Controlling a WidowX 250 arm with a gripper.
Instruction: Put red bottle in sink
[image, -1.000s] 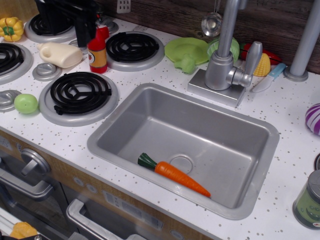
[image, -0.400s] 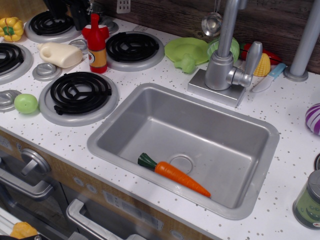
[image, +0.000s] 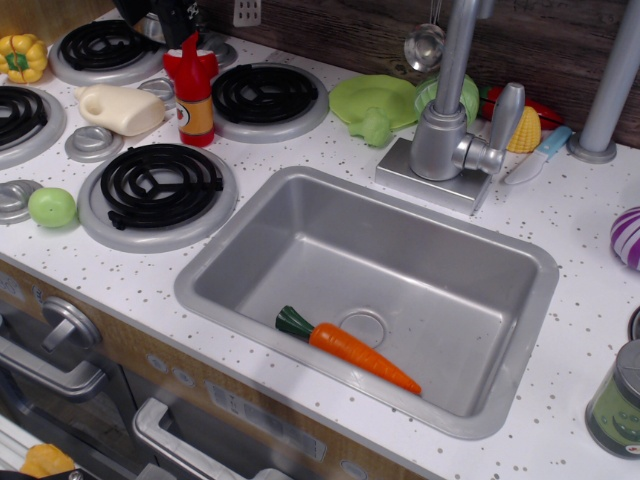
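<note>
The red bottle (image: 193, 90) stands upright on the white counter between two black burners, left of and behind the sink (image: 420, 265). The sink is a silver basin with a round drain, and an orange carrot (image: 350, 347) lies in it by the drain. My gripper (image: 168, 18) is a dark shape at the top left edge, just above and behind the bottle's nozzle and apart from it. Only its lower part shows, so I cannot tell how its jaws stand.
A cream-white bottle (image: 120, 108) lies left of the red bottle. A green ball (image: 52, 207) and a yellow pepper (image: 22, 55) sit at the left. The faucet (image: 445, 130) stands behind the sink, with a green plate (image: 372, 98) beside it. A can (image: 618, 400) is at the right edge.
My gripper has moved back from around the red bottle's top. The bottle's nozzle is now uncovered and the bottle stands on the counter on its own.
</note>
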